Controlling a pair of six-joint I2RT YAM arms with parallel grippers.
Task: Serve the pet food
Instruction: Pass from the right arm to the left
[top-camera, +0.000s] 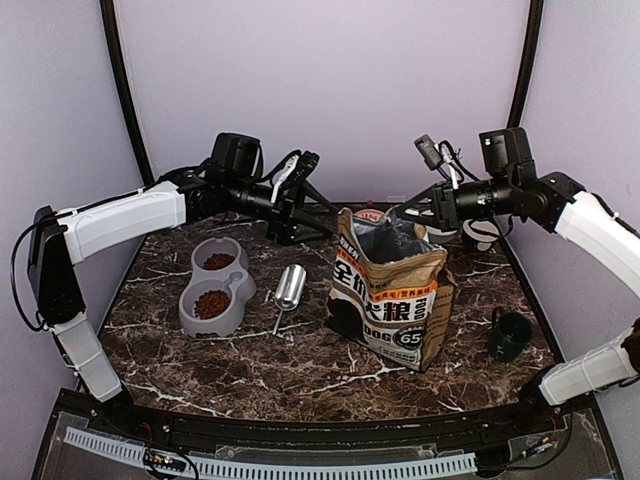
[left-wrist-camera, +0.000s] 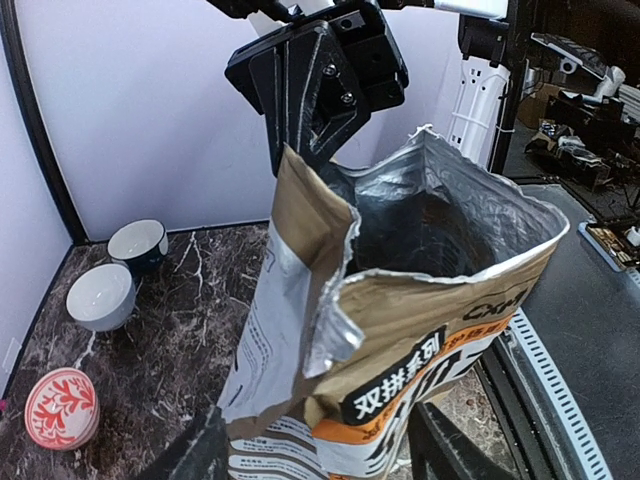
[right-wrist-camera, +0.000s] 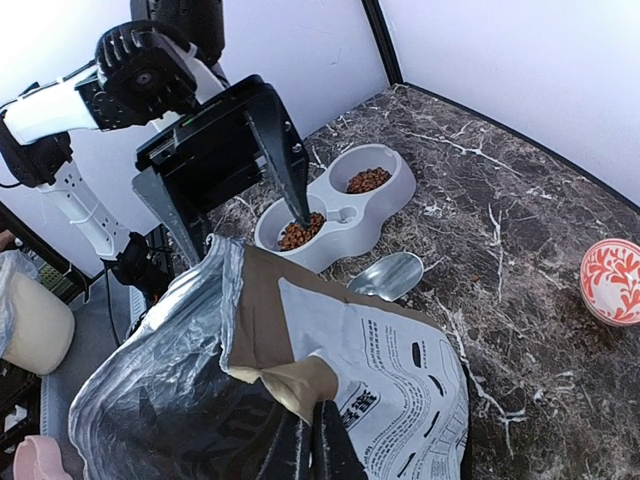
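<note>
Marble-look table (top-camera: 250, 370) carries everything. Dog-food bag (top-camera: 392, 300) is upright with its top open, standing between the two grippers.

Right gripper (left-wrist-camera: 305, 145): jaws closed, pinching the bag's rim on its own side.

Left gripper (right-wrist-camera: 250, 238): jaws spread wide. From the left wrist a finger shows on each side of the bag, with the rim in the gap. Can't tell whether either finger touches the bag, and it isn't clamped.

Grey double bowl (top-camera: 240, 288) sits below the left gripper on its outer side, away from the bag.

Metal scoop (top-camera: 290, 287) lies almost directly under the left gripper, between bowl and bag. It looks empty and nothing is holding it.

Dark green cup (top-camera: 510, 335) is below the right gripper, on the far side of the bag from the left one.

Red patterned bowl (left-wrist-camera: 62, 407) and two white bowls (left-wrist-camera: 100, 295) sit behind the right gripper.

Pet food (top-camera: 212, 303): kibble heaps in both compartments of the double bowl. Can't make out the bag's contents.
</note>
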